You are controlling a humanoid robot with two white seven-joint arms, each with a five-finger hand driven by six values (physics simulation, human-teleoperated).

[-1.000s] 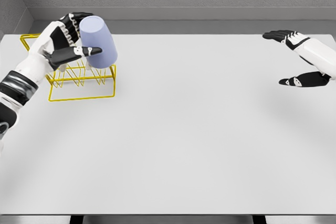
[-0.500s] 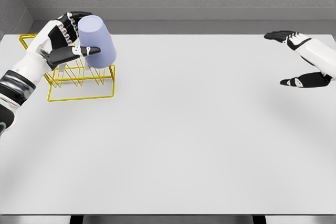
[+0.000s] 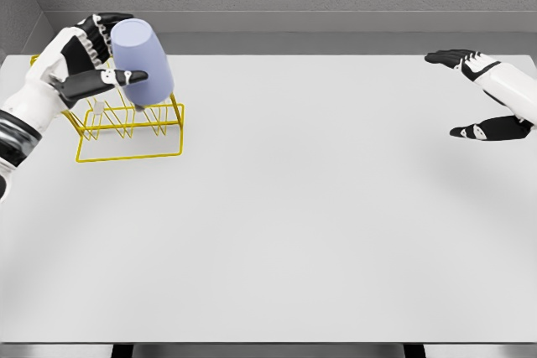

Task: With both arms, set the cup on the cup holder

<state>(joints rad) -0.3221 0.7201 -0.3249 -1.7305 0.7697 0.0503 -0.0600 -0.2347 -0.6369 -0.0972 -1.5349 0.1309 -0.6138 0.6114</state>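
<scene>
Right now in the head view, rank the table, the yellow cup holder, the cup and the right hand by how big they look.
1. Table, by far the largest.
2. Cup holder.
3. Cup and right hand: these look alike, and the hand is cut by the frame edge, so I leave them unranked.

Even, diffuse light falls from above across the white table (image 3: 319, 224), bright without glare. Shadows are faint: a soft grey smudge under the right hand (image 3: 487, 94) near the table's edge. The render is sharp throughout, with no blur and no visible bending at the frame's edges.
</scene>
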